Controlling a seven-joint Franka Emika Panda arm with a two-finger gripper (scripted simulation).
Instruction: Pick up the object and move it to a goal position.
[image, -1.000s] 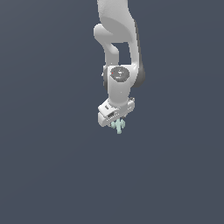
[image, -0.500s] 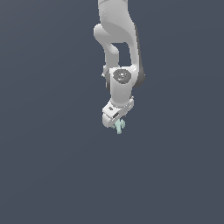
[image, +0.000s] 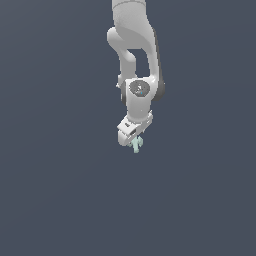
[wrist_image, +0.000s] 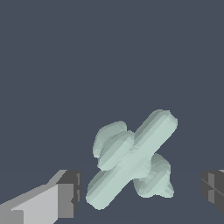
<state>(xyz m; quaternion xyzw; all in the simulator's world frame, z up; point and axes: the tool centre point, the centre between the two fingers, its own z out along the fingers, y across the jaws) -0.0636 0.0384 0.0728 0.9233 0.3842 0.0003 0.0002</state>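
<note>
White arm poised over a small mint piece on a plain grey table.

The jointed white robot arm (image: 134, 75) hangs its white gripper (image: 135, 144) over the flat slate-grey table (image: 55, 200); the tiny pale mint-green pronged object (image: 136, 145) lies between spread fingers (wrist_image: 65, 194), neither pad touching it. Judged best: centre on its long bar, close across it, not the stubs. No edges or obstacles show; room is open all round.

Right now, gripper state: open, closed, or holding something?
Gripper: open. Its fingers stand apart on either side of the mint-green object, with gaps showing in the wrist view; not clamped on it.
</note>
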